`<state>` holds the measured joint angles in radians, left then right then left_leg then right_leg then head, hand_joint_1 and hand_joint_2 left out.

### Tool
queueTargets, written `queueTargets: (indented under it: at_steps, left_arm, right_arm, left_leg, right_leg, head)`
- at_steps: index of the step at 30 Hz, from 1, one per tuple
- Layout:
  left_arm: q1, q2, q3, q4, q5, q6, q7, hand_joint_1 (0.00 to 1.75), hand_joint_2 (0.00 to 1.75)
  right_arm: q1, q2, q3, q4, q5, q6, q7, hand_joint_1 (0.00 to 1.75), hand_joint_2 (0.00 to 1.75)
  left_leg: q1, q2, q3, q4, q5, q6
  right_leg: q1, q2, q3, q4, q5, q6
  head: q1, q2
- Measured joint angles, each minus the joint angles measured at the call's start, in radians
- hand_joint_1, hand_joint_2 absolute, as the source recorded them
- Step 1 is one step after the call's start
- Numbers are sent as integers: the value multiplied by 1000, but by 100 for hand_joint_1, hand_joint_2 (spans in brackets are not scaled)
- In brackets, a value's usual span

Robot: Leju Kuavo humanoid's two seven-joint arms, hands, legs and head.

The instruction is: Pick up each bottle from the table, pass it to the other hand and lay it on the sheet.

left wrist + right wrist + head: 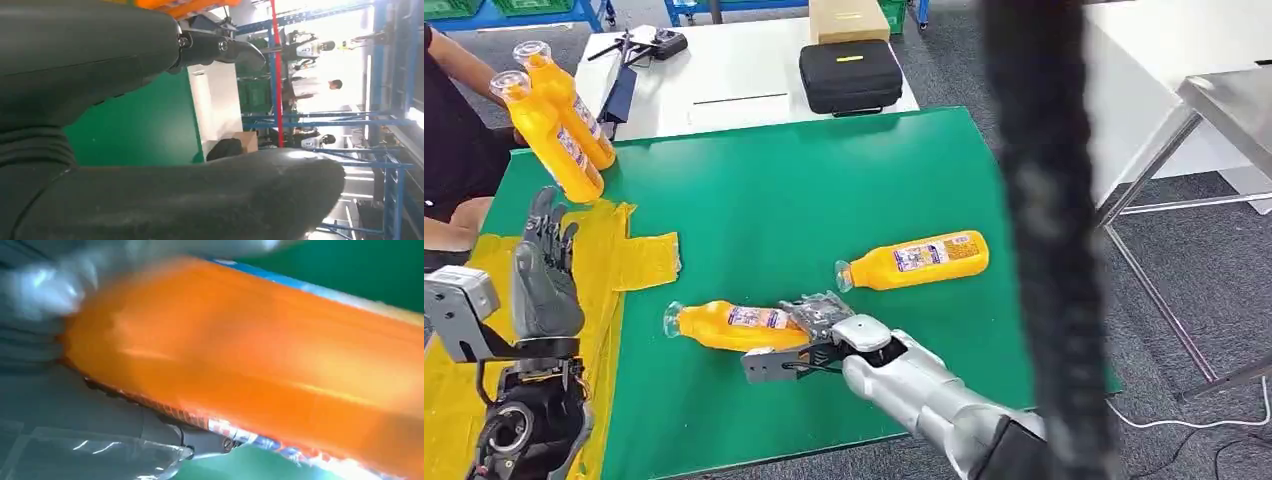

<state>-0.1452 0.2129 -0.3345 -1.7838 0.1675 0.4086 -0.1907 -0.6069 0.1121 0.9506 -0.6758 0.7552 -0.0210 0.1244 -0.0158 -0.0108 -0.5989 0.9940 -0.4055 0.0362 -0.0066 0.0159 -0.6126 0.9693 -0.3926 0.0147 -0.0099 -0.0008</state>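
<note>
On green table (774,180) | right hand (824,325) fingers wrap bottle (724,325) | left hand (544,275) fingers spread

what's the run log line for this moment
right hand grips near bottle | left hand open over sheet | far bottle waiting

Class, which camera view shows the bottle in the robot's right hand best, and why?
The head view: the whole bottle shows, lying on the green table with the right hand gripping its base end. The right wrist view gives a blurred orange close-up. The left wrist view doesn't help here.
</note>
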Motion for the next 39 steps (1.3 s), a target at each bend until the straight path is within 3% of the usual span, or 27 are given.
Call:
queueTargets:
  at_steps: [2,3,9,16,24,39]
  left_arm:
    - [3,-3,12,5,12,1,5,0,0]
    - [5,-8,21,5,16,2,7,0,175]
    - [6,-23,93,5,123,-25,37,0,175]
    - [16,-23,110,5,224,-43,27,0,175]
    - [-2,-38,45,-1,292,-74,35,0,175]
    - [-116,-101,-109,-24,331,-34,43,0,175]
  right_arm:
    - [45,-40,-39,-100,-44,-16,30,175,175]
    - [72,-66,-64,-163,-64,-27,43,175,175]
    - [209,-177,-231,-500,-137,-162,33,175,175]
    - [238,-206,-348,-704,-191,-250,-60,175,175]
    - [188,-181,-364,-706,-259,-257,-89,175,175]
    - [22,-47,-266,-595,-177,-284,-75,175,175]
  left_leg:
    - [0,-1,-2,0,0,1]
    - [0,-3,-3,0,1,1]
    - [-1,-3,-11,1,1,2]
    - [1,-2,-14,0,1,1]
    - [0,-3,-15,0,2,2]
    - [1,-3,-17,1,2,2]
  right_leg:
    - [0,-1,-1,0,0,0]
    - [0,-1,-2,0,0,0]
    - [-1,-2,-8,0,1,2]
    - [-1,-2,-12,0,1,2]
    - [-1,-2,-12,0,1,2]
    - [-1,-2,-14,1,2,2]
  head:
    - [0,0]
    - [0,0]
    - [0,0]
    - [0,0]
    - [0,0]
    - [0,0]
